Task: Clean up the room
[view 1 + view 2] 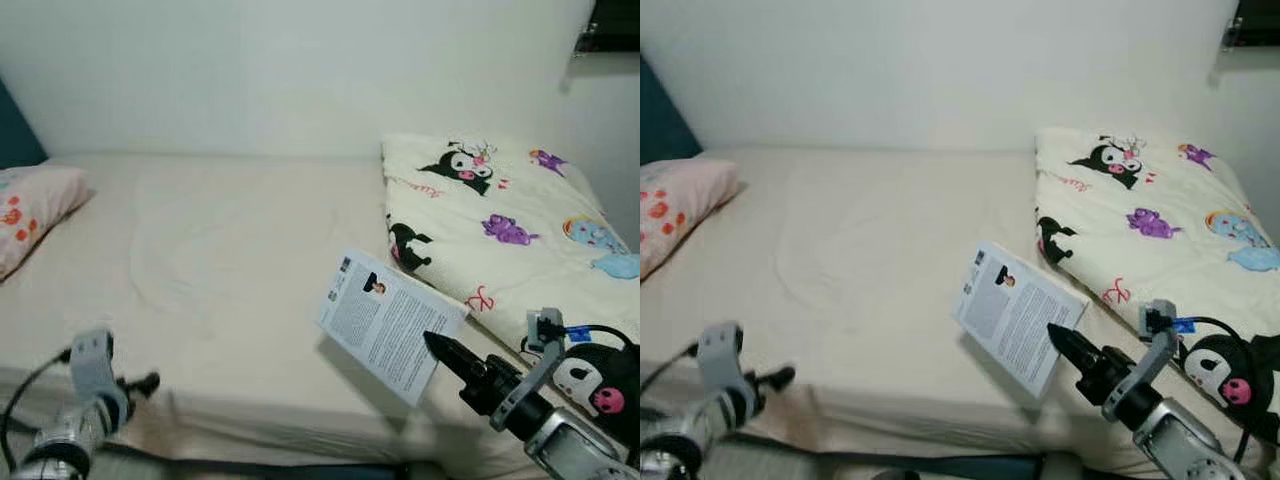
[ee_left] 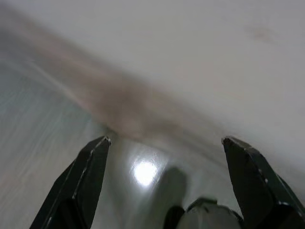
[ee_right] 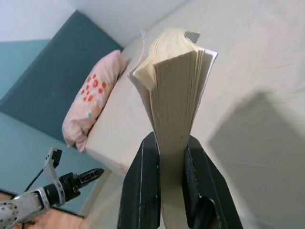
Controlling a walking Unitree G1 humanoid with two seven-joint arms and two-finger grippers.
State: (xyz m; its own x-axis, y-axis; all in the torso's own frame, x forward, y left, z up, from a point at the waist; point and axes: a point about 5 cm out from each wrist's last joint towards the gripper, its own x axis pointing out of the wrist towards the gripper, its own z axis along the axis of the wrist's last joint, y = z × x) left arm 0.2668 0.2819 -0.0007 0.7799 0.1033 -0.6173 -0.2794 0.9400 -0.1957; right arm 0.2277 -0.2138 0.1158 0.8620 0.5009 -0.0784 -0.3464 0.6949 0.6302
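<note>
With our right gripper (image 3: 164, 157) pinching the book (image 1: 390, 325) above the bed (image 1: 220, 260), left gripper (image 2: 162, 157) spread and idle, we judge shelving comes next.

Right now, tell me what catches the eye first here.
The book, pinched by one edge in the right claw and held up over the bed's near edge. Next, the cartoon-print quilt folded at the bed's right end, and the pink pillow at its left.

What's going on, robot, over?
Right gripper jaws shut on white paperback book, held above cream bed. Left gripper jaws open, low beside bed. Nothing in the way.
</note>
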